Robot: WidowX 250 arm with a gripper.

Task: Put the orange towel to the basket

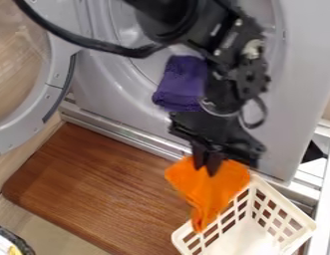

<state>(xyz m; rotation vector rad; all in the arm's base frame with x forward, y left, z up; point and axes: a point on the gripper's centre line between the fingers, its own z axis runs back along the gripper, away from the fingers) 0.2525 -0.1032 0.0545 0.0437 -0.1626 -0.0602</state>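
In the camera view, a black robot arm [224, 74] descends from the top edge past a purple cloth [181, 83], its claw [211, 172] pointing down and pinching the orange towel [206, 194], which hangs at the left side of a white basket [285, 201], overlapping its rim.

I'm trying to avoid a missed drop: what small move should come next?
Probably shift the tool toward the picture's lower right, over the basket: the orange towel it grips hangs at the basket's upper-left rim, so releasing here might leave cloth outside.
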